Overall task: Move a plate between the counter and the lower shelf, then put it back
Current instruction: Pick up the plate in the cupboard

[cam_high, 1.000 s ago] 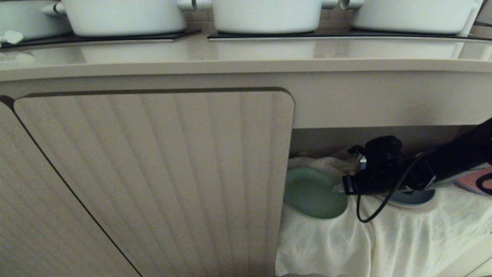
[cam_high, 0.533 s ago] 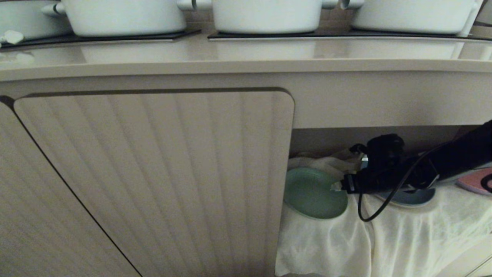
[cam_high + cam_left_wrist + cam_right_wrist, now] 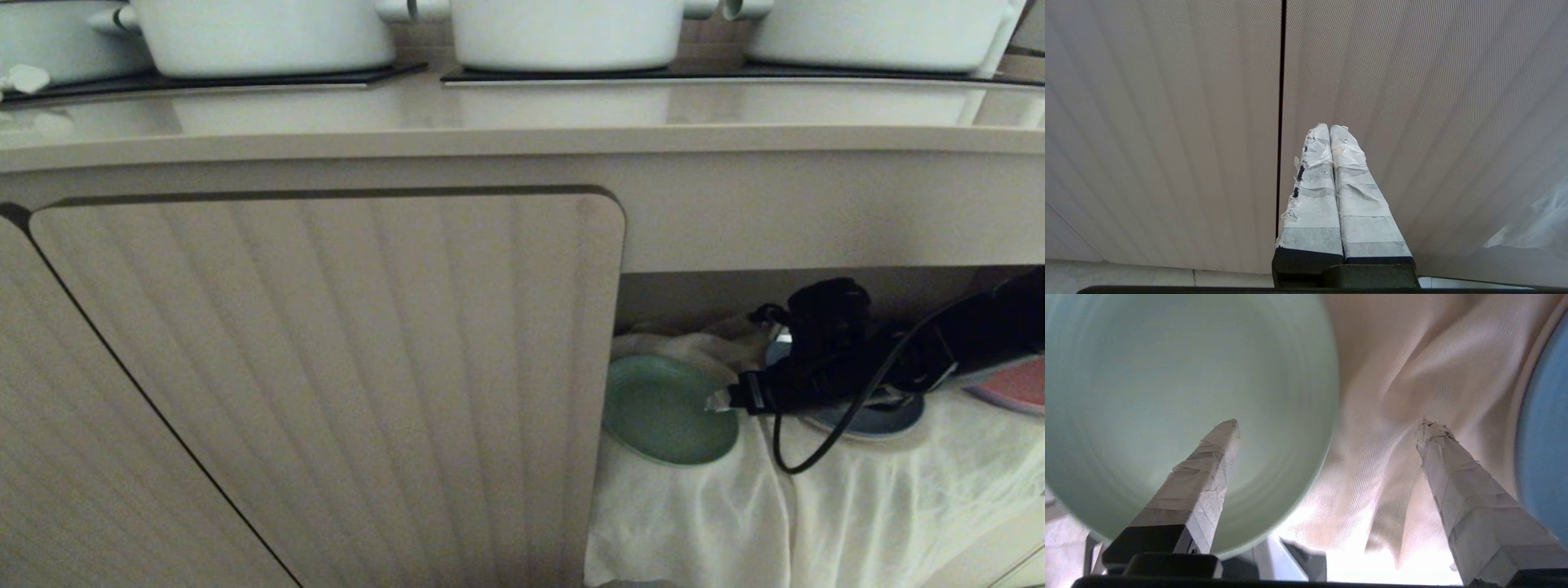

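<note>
Right pincer (image 3: 722, 400) spread wider, round matte mint plate (image 3: 665, 408) on wrinkly cloth (image 3: 857, 498)

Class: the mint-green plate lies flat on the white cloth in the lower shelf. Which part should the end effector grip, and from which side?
Grip the low raised rim of the mint-green plate on its edge toward the dark blue plate; the cabinet door blocks the other side. It lies flat on the white cloth, so one finger goes over the rim, one under. The right end effector stands open there.
</note>
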Controlling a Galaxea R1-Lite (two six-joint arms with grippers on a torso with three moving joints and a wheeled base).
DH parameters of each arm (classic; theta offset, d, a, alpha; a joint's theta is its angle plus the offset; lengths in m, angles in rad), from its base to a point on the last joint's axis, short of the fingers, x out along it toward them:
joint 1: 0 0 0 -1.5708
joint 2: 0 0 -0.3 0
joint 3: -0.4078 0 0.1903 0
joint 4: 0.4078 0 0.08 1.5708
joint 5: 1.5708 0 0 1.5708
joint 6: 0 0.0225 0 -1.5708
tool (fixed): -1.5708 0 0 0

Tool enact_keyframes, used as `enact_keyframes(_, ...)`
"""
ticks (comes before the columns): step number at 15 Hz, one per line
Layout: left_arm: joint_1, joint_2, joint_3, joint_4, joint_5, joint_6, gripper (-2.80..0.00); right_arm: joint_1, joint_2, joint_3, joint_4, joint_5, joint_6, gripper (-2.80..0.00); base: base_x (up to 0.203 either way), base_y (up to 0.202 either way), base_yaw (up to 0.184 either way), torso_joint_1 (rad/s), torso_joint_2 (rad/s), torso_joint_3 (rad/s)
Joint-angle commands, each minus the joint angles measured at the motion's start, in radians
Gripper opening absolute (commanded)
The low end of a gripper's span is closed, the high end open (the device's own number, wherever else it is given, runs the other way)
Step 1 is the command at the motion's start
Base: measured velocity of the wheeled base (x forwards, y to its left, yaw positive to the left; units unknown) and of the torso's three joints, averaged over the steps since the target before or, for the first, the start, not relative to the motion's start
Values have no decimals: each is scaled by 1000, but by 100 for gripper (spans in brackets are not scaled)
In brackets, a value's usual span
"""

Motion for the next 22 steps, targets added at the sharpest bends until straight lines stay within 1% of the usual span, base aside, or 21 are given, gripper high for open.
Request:
enact_keyframes(1,0,0,0,0,1,-1,-280,12,-13,12,1,2,0,0,0,0,0,0,0,0)
enact_keyframes(6,0,0,-1,0,1,-1,-280,59,-11,64,-9,4,5,0,0,0,0,0,0,0)
enact_keyframes(11,0,0,0,0,1,-1,-280,61,3,53,-11,4,5,0,0,0,0,0,0,0)
enact_keyframes(13,0,0,0,0,1,-1,-280,61,16,30,-17,4,8,0,0,0,0,0,0,0)
enact_keyframes(17,0,0,0,0,1,0,-280,62,43,-36,-15,5,39,0,0,0,0,0,0,0)
enact_keyframes(22,0,0,0,0,1,-1,-280,70,53,-26,-15,4,36,0,0,0,0,0,0,0)
